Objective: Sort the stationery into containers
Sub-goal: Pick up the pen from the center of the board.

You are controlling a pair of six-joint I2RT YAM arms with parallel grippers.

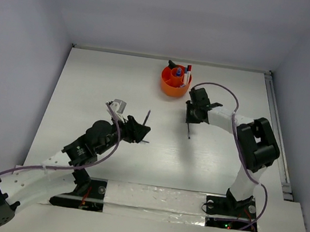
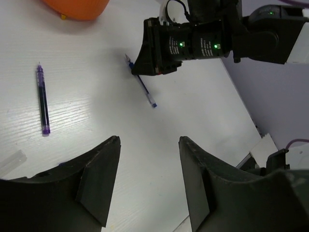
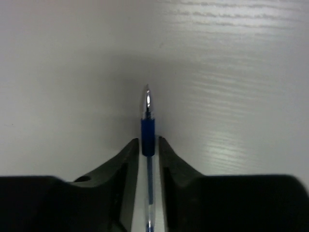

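The round orange tub stands at the back middle of the table with several pens upright in it; its edge shows in the left wrist view. My right gripper is down at the table, closing on a clear pen with a blue grip; the pen lies along the table under it. My left gripper is open and empty, hovering over bare table. A dark purple pen lies just beyond it.
A small clear tube-like piece lies on the table at the left of the left wrist view. The table's right edge and a metal rail run along the right side. White walls close in the back and sides.
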